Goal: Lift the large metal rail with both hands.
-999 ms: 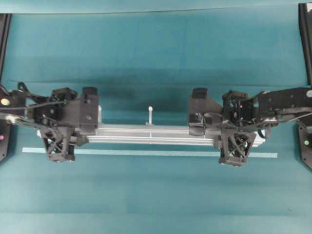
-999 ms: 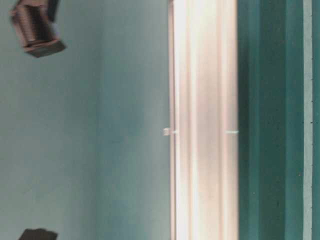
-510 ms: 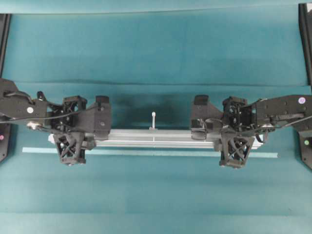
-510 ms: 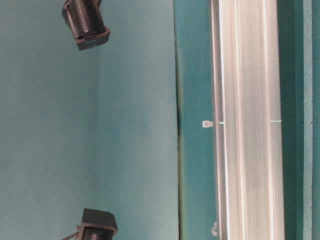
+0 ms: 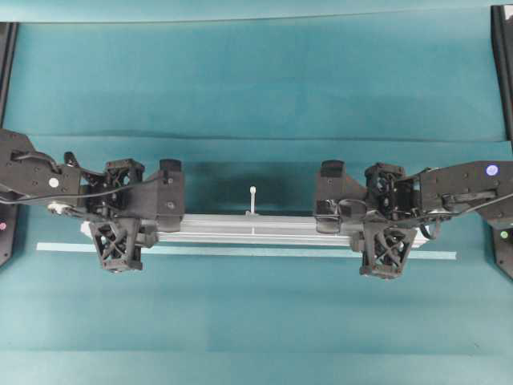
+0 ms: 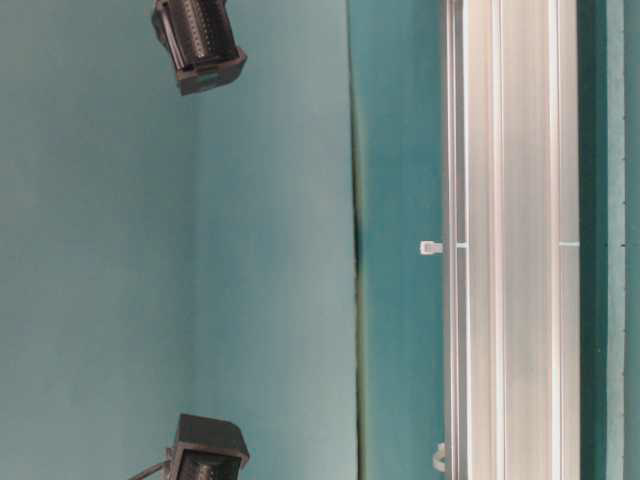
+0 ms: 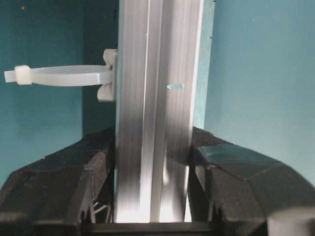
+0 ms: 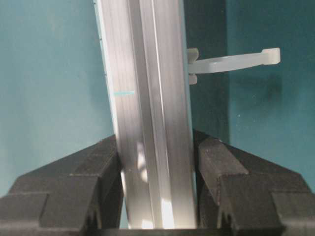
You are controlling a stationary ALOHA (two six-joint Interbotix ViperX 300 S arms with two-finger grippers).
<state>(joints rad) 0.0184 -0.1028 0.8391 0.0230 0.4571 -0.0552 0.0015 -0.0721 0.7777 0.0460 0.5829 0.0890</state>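
The large metal rail (image 5: 252, 228) lies crosswise in the overhead view, silver and grooved, with a white peg (image 5: 252, 196) on its far side. My left gripper (image 5: 120, 224) is shut on its left end and my right gripper (image 5: 385, 227) on its right end. In each wrist view the rail (image 7: 157, 73) (image 8: 142, 64) runs between black fingers (image 7: 74, 182) (image 8: 83, 177) pressed against both its sides, and a peg (image 7: 59, 76) (image 8: 231, 61) sticks out sideways. The rail (image 6: 510, 240) stands near the right of the table-level view. Whether it touches the mat I cannot tell.
A thin pale teal strip (image 5: 240, 251) lies on the teal mat just in front of the rail. Black frame posts (image 5: 501, 64) (image 5: 6, 64) stand at the back corners. Two black arm parts (image 6: 200, 45) (image 6: 205, 455) show in the table-level view.
The rail and both grippers have sunk towards the mat and look smaller from overhead. In the table-level view the rail slid right. The left gripper shifted slightly right. Both grips have held.
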